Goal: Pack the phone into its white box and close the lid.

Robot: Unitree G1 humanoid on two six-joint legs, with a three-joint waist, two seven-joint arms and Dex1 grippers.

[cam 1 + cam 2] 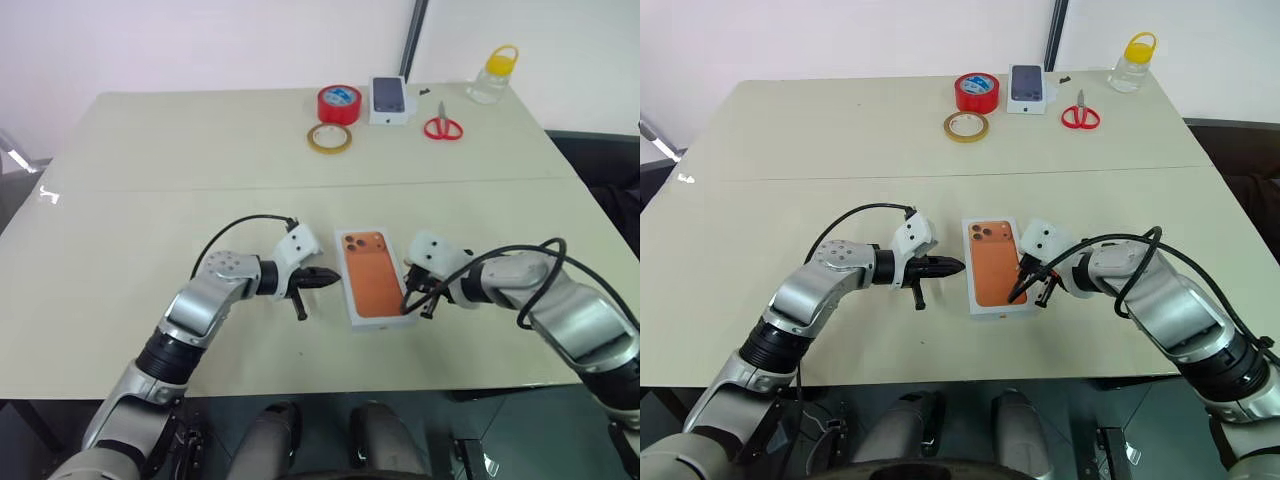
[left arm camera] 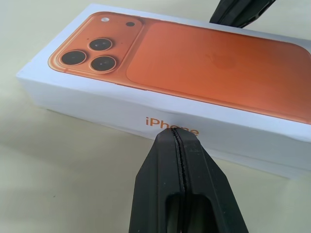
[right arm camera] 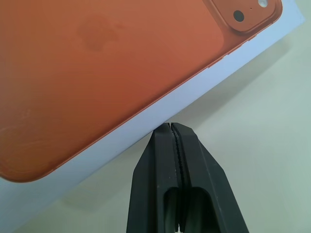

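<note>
The white box (image 2: 265,162) lies closed on the table in front of me. Its lid (image 1: 372,275) is on, with the orange phone picture facing up. The phone itself is hidden. My left gripper (image 1: 335,277) is shut and points at the middle of the box's left long side. In the left wrist view its tips (image 2: 174,130) sit right at the printed side wall. My right gripper (image 1: 1012,297) is shut too, with its tips (image 3: 170,126) at the lid's right long edge near the middle. Neither gripper holds anything.
At the far side of the table are a red tape roll (image 1: 339,103), a tan tape ring (image 1: 329,138), a smaller white box with a dark phone picture (image 1: 389,100), red scissors (image 1: 442,127) and a yellow-capped jar (image 1: 494,74). The table's front edge (image 1: 330,385) is close behind my grippers.
</note>
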